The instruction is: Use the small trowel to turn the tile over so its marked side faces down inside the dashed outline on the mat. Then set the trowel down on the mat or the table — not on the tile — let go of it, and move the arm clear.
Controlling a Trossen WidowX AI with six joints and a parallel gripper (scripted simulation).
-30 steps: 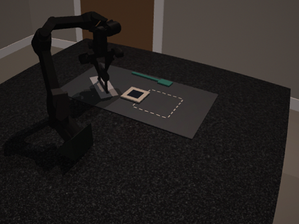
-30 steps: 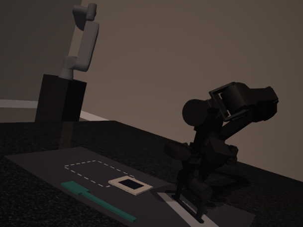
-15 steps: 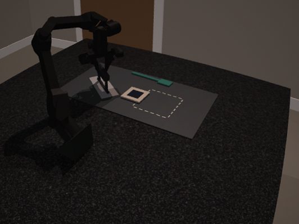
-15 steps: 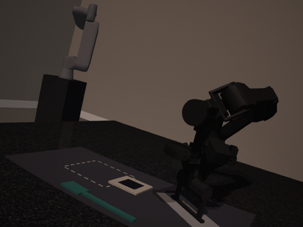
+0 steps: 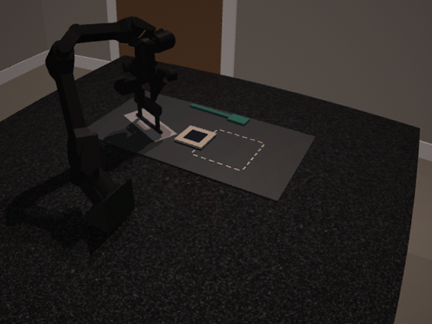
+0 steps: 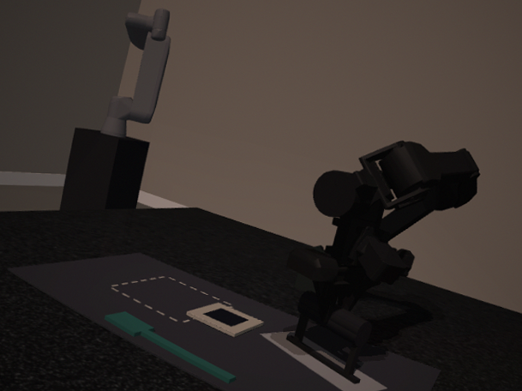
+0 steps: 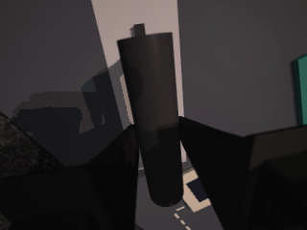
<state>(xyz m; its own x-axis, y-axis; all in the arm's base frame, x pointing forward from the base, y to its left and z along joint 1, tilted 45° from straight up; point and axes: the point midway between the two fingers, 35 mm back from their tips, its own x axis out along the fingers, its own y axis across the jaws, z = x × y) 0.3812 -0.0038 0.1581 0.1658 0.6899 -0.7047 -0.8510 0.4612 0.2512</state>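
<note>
The trowel (image 5: 169, 132) (image 6: 365, 387) (image 7: 155, 81) has a long pale blade lying flat on the mat, with a dark round handle raised above it on two posts. My gripper (image 5: 151, 103) (image 6: 332, 317) (image 7: 156, 126) points down and is shut on that handle, one finger against each side. The cream tile (image 5: 195, 136) (image 6: 226, 316) (image 7: 197, 189) lies flat with its dark square mark facing up. It lies just beyond the blade's end, apart from it, overlapping a corner of the dashed outline (image 5: 262, 144) (image 6: 112, 286) and mostly outside it.
A green flat-headed tool (image 5: 238, 119) (image 6: 128, 322) (image 7: 302, 91) lies along one long side of the grey mat (image 5: 281, 157) (image 6: 72, 270). The mat lies on a black speckled table (image 5: 233, 264). Another, grey arm (image 6: 152, 78) stands on a dark block beyond the table.
</note>
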